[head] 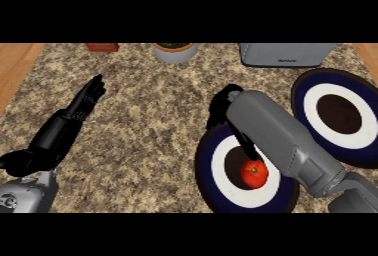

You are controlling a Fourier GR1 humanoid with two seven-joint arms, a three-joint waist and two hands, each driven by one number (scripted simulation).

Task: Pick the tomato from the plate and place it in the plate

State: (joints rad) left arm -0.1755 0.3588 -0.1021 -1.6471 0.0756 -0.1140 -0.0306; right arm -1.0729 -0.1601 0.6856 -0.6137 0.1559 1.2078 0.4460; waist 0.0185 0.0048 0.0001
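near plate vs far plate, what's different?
The near plate holds the tomato; the far plate holds nothing. The right forearm crosses over the near plate, while the far plate is nearly unobstructed. The far plate's centre is dark brown. Both have navy rims and white rings.

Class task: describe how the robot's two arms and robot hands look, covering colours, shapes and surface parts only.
Both forearms are grey, smooth, rounded casings. The right forearm is a thick tapering cylinder with a seam near its lower end. The left forearm shows only a short grey stub with a small round fitting. Each ends in a black robot hand: the left robot hand is long and segmented; the right robot hand is largely hidden. No cables show.
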